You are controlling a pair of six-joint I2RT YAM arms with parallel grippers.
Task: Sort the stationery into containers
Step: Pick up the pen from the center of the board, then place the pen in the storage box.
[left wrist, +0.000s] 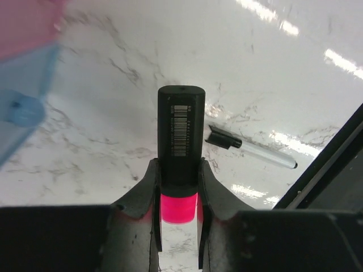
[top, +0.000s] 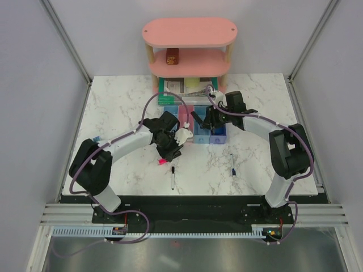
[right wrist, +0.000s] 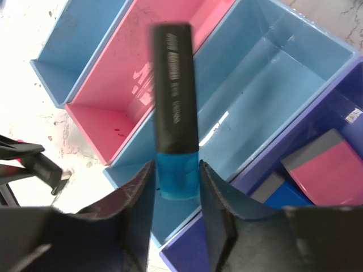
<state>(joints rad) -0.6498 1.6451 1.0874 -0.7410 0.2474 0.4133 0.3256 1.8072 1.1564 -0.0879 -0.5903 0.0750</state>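
Glossy rectangular trays (right wrist: pixel 255 73) (smooth plastic)

The left arm's jaws sit low over the marble counter (top: pixel 113 119), with the pink highlighter (top: pixel 160 162) poking out at their near side. The right arm's jaws hold a dark highlighter (top: pixel 198 119) over the row of trays (top: pixel 218 137). On the near counter lie a thin pen (top: pixel 172 178) and a second pen (top: pixel 232 168), well apart.
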